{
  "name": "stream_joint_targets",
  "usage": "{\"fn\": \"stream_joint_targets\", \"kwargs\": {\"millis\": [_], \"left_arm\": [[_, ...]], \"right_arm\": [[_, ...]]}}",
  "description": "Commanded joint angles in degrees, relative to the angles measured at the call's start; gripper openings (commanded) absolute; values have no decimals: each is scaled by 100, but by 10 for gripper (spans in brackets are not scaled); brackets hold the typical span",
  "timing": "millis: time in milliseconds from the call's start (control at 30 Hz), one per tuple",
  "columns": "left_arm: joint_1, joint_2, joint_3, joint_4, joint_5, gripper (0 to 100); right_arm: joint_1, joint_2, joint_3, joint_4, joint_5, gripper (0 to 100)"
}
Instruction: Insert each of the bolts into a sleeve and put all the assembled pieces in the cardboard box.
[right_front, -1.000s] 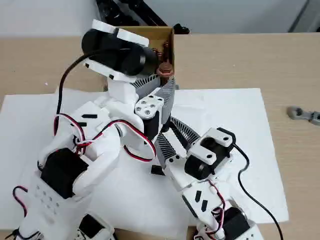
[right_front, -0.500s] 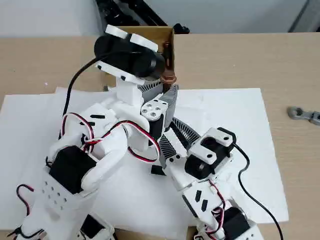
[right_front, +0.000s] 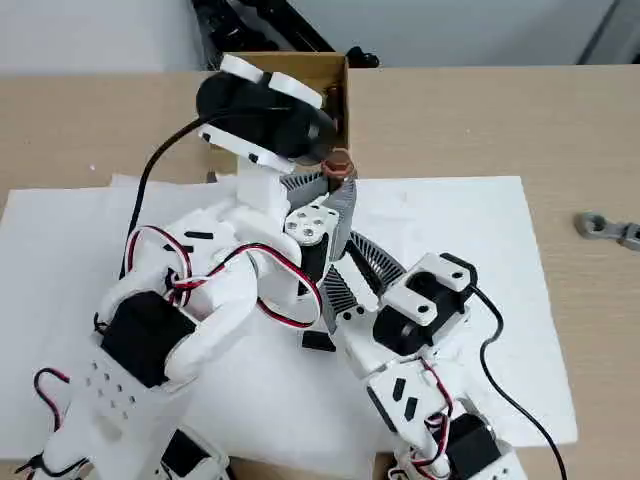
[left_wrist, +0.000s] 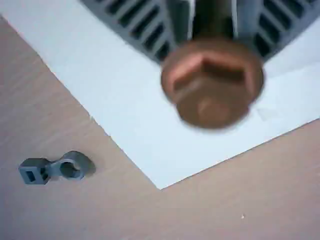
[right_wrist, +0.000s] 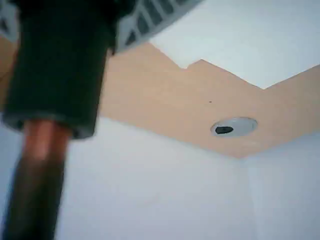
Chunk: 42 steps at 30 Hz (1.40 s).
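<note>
Over on the left, the big left arm (right_front: 180, 310) rises from the near edge of the worktop (right_front: 480, 120). It bends and leans far forward toward the cardboard box (right_front: 338, 80) at the back. Its black motor part hangs over the front of the box.

The left tool (right_front: 336, 182) sticks out just beside the box's near right corner and is pinching a copper bolt (right_front: 338, 162). The bolt is not in the box. It is up in the air over the far edge of the white paper (right_front: 450, 230).

From the high view, you see just the bolt's round head poking out past the tool tips. The left wrist view is much closer. It shows the six-sided head with its wide rim, and the shaft going back between two grey ribbed fingers (left_wrist: 135, 25). The bolt's long way runs along the tool, with the head at the far end.

Next comes the right arm (right_front: 420, 320). It sits low and folded near the front, and the right tool (right_front: 335, 262) points back and left, under the left arm. I cannot tell if this tool is spread or pressed together.

The right wrist view shows a black sleeve (right_wrist: 55, 70) very close, with a copper shaft (right_wrist: 42, 145) coming out of one end in a straight line. It also shows a round grey disc (right_wrist: 234, 126) lying on the bare worktop.

Far right, well apart from both arms, a small grey piece (right_front: 605, 228) lies flat on the worktop.
</note>
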Motion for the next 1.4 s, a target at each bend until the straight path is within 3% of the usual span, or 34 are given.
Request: {"fn": "stream_joint_targets", "kwargs": {"millis": [0,267,367,467,600,967,1367], "left_arm": [[18,-9,-356,378,457,175],[-18,123,-919,941,422,191],[-79,246,-1288,1160,53,185],[-484,387,-1640,1116,-273,118],[-1354,598,-1798,862,-624,2],[-3182,624,-1596,1415,-844,6],[-3754,615,-804,1503,-1046,6]], "right_arm": [[57,-57,-158,-101,-62,3],[57,-4,-167,-101,-70,3],[75,31,-308,-101,-132,3],[84,382,-633,4,-193,2],[92,1323,-1345,92,-193,2],[567,4391,-3200,-356,-202,2],[743,7776,-5565,-681,-211,2]]}}
